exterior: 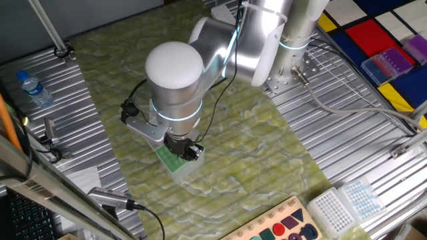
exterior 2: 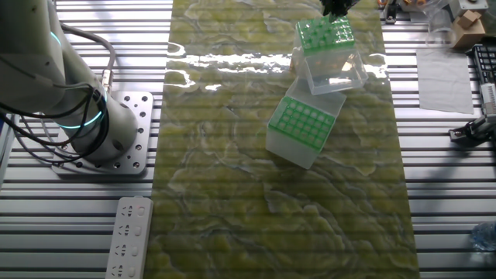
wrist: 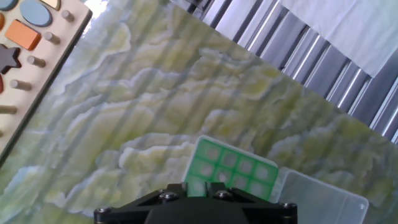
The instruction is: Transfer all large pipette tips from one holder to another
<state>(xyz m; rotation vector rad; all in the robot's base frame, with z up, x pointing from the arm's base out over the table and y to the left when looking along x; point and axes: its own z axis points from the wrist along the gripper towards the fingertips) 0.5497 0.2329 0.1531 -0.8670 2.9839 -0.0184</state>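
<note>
In the other fixed view, the arm's base [exterior 2: 85, 132] stands at the left on the ribbed desk [exterior 2: 442, 225]. To its right, on the green marbled mat [exterior 2: 225, 194], a green-topped tip holder [exterior 2: 302, 128] sits mid-mat. A second green-topped holder [exterior 2: 327, 37] with an open clear lid [exterior 2: 335, 74] lies farther off, almost touching the first. The claw [exterior 2: 335, 6] barely shows at the top edge there.

No large pipette tips can be made out in either holder; the holes look small and blurred, so how many remain is unclear. The claw's opening is small: the hand view shows its two fingers slightly apart directly above the far holder's grid [wrist: 231, 169].

The likely risk is a misaligned descent. With the holder sitting askew, the fingers could strike the grid or the lid and shove the light box across the mat.

One fixed view hides the nearer holder behind the arm but shows a pegboard shape puzzle [exterior: 283, 227] and a clear rack [exterior: 347, 205] at the mat's end. The hand view and the other fixed view show the individual grid cells.
</note>
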